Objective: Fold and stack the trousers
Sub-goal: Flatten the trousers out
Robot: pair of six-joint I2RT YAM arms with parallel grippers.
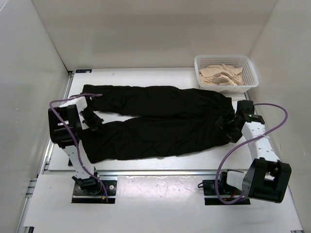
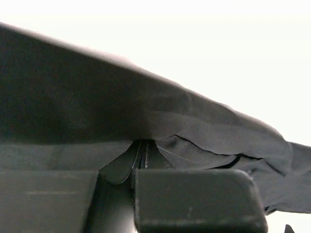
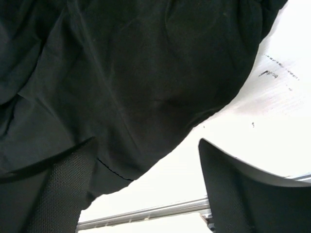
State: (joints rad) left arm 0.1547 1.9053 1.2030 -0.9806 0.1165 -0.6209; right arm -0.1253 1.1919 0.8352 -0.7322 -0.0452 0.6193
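Note:
The black trousers [image 1: 160, 138] lie spread flat on the white table, waist at the right and both legs running left. My left gripper [image 1: 91, 119] is at the cuff end between the two legs. In the left wrist view its jaws [image 2: 140, 155] are closed on a pinch of black trouser fabric [image 2: 146, 107], which drapes up over them. My right gripper [image 1: 228, 125] is at the waist end. In the right wrist view it [image 3: 146, 194] is open, fingers wide apart, over the waist edge of the trousers [image 3: 146, 73] and bare table.
A white mesh basket [image 1: 224, 89] holding beige garments [image 1: 221, 75] stands at the back right, just beyond the waist. A metal rail [image 1: 160, 172] runs along the table's near edge and also shows in the right wrist view [image 3: 146, 213]. White walls enclose the table.

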